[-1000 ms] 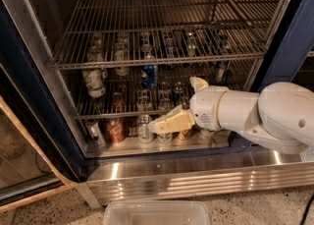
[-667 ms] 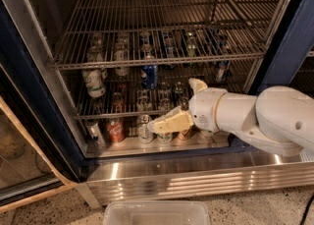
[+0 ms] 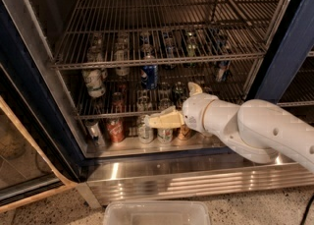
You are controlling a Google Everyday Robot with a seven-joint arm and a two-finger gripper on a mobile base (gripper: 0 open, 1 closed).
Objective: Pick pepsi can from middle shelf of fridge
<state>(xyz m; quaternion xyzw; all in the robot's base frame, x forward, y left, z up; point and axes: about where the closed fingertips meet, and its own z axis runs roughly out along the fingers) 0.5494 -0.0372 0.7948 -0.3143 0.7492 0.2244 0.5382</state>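
Observation:
The pepsi can [image 3: 149, 76], dark blue with a round logo, stands upright on the middle shelf [image 3: 98, 116], a wire rack inside the fridge [image 3: 293, 47]. My gripper [image 3: 166, 119], cream-coloured on a white arm, reaches in from the right. It sits below and slightly right of the pepsi can, at the level of the middle shelf's front rail, and does not touch the can. A white-and-green can [image 3: 93, 82] stands to the left on the same rack. A red can [image 3: 116, 129] stands on the fridge floor.
Several other cans stand on the fridge floor [image 3: 147, 145] and at the back of the racks. The upper wire rack [image 3: 147, 62] hangs just above the pepsi can. The open glass door [image 3: 29, 135] is at the left. A clear plastic bin [image 3: 157, 213] lies on the ground in front.
My arm has shifted slightly to the left. The pepsi can and the other cans have not moved.

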